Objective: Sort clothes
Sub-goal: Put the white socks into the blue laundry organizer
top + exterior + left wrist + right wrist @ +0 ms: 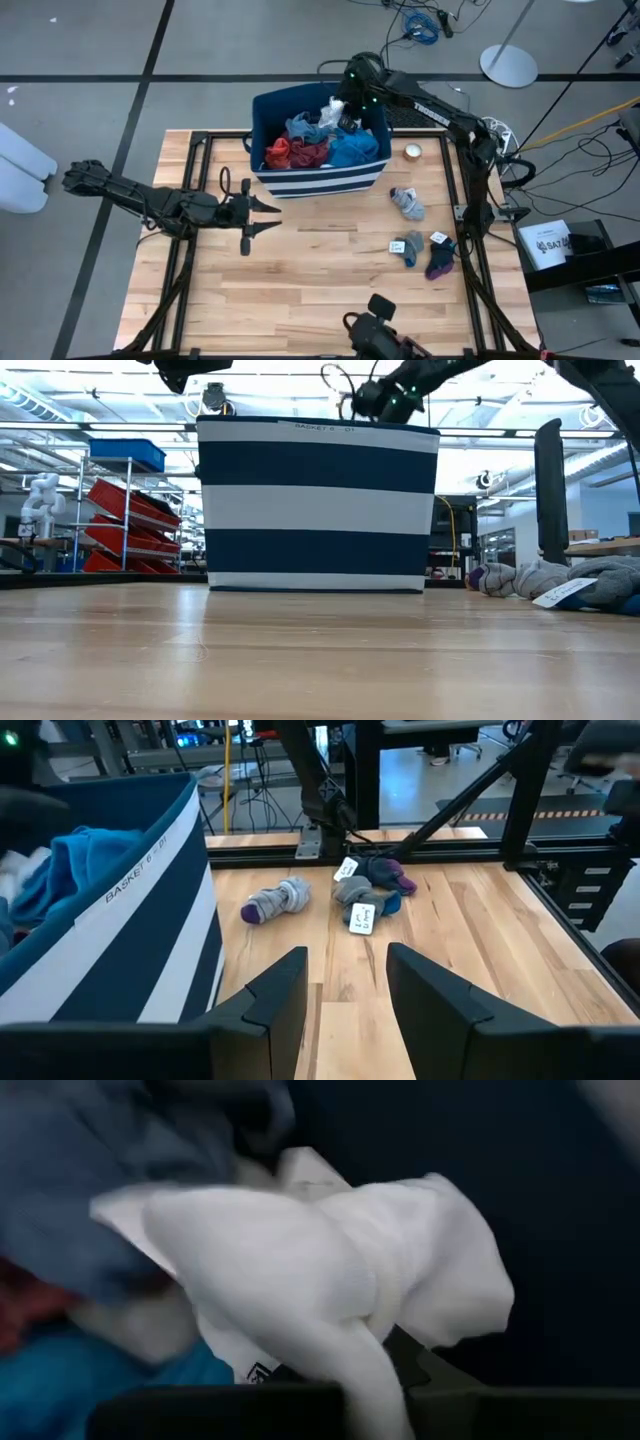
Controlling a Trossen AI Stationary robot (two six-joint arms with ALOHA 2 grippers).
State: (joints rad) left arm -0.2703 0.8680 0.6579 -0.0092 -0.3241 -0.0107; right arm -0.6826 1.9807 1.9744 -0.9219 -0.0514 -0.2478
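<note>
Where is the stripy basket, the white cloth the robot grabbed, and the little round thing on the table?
stripy basket (320, 182): high view, front striped wall.
white cloth (300, 1250): right wrist view, bunched middle, held by right gripper (345, 108).
little round thing (412, 152): high view, its top.

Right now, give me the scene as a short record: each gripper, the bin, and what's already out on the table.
right gripper: over the bin's far side, shut on a white garment
left gripper: open, empty, above the table in front of the bin
bin: navy with white stripes, upright at the table's far middle
bin contents: red, maroon, blue and blue-grey pieces
on table: grey sock bundle right of the bin; two tagged sock bundles nearer the front right
also: small round object beside the bin
</note>
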